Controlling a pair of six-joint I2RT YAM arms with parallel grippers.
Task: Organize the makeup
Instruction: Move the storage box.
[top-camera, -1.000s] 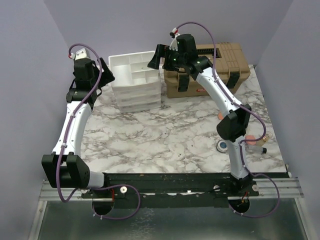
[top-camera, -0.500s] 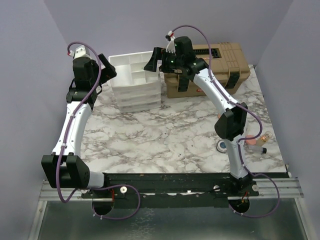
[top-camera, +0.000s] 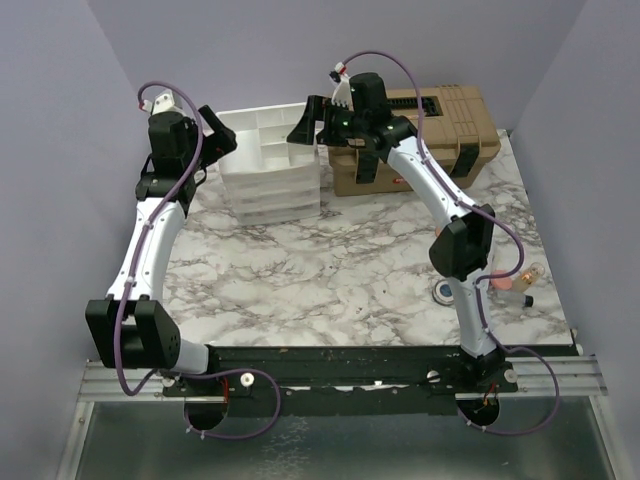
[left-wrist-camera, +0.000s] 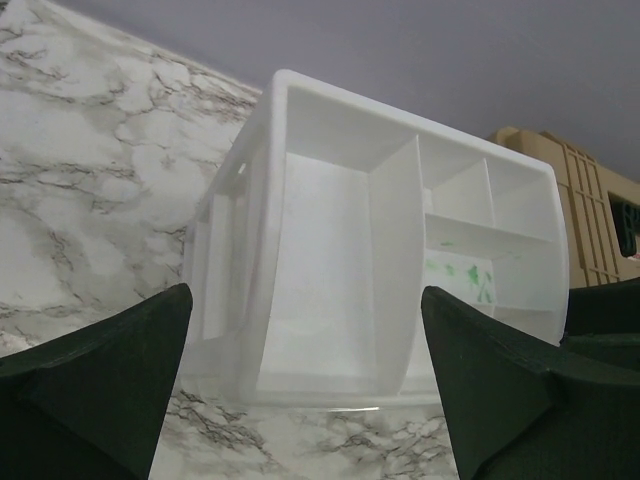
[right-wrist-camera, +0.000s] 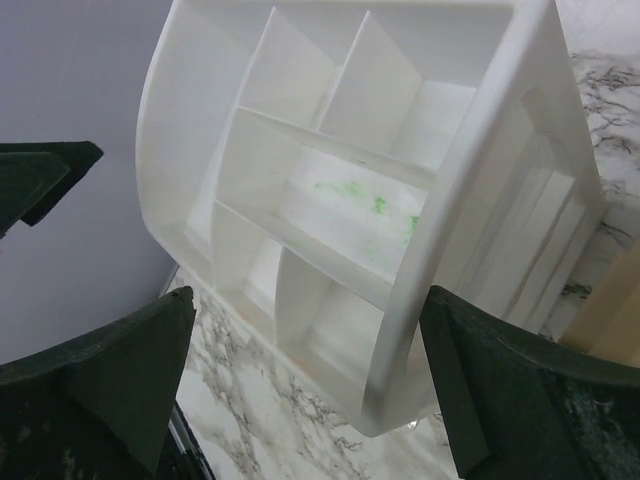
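— Where does the makeup lie?

— At the near right of the grey-veined marble table (top-camera: 300, 270), well apart from both grippers. A round blue-centred compact (top-camera: 444, 291) is partly hidden by the right arm. On the arm's other side lie a pink round disc (top-camera: 506, 283) and a small tube (top-camera: 524, 299) with a dark end. They are too small to tell more.

— And the grippers?

— Farther back, the left gripper (top-camera: 218, 135) is at the left side of the white plastic drawer unit (top-camera: 272, 170), fingers spread wide, holding nothing. The right gripper (top-camera: 305, 120) hangs over the unit's top tray, equally wide and empty.

— What shows in the tray?

— Faint green marks (right-wrist-camera: 365, 200) in a middle compartment; what they are cannot be told. Behind, the right arm partly covers the tan hard-plastic toolbox (top-camera: 450, 130).
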